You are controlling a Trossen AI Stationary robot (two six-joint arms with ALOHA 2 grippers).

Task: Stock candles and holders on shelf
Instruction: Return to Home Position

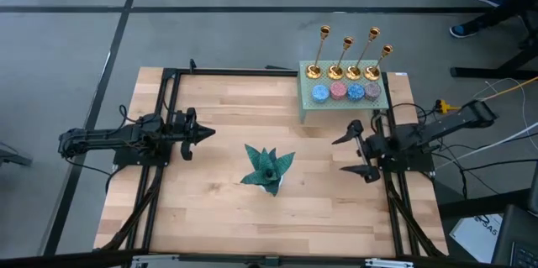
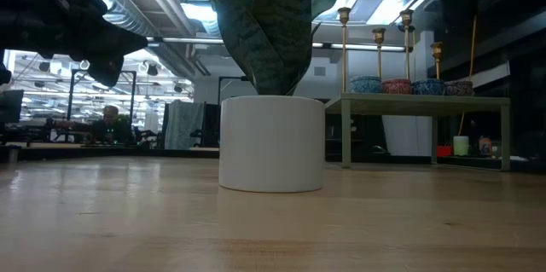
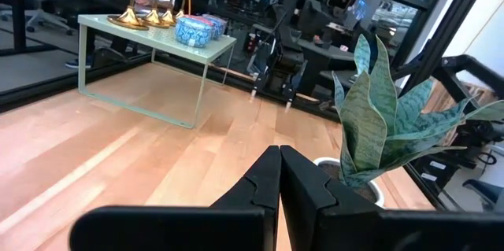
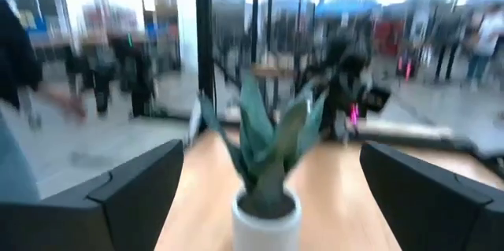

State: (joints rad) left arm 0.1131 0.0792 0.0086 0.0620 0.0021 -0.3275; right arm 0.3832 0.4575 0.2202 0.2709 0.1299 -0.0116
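Note:
The pale green shelf (image 1: 346,102) stands at the table's far right. On its top several gold holders (image 1: 345,70) stand upright in a row along the far edge, and several speckled candles (image 1: 346,91) lie in a row before them, blue, pink, blue and mauve-grey. My right gripper (image 1: 353,152) hangs open near the shelf's near edge, pointing level toward the table's left, touching nothing. My left gripper (image 1: 208,134) is shut at the table's left, pointing level toward the right, with nothing between its fingers.
A teal spiky plant ornament (image 1: 268,167) in a white pot (image 2: 271,142) stands at the table's middle, between the two grippers. Black frame rails (image 1: 164,117) run along the left and right sides. People show in the room beyond the table.

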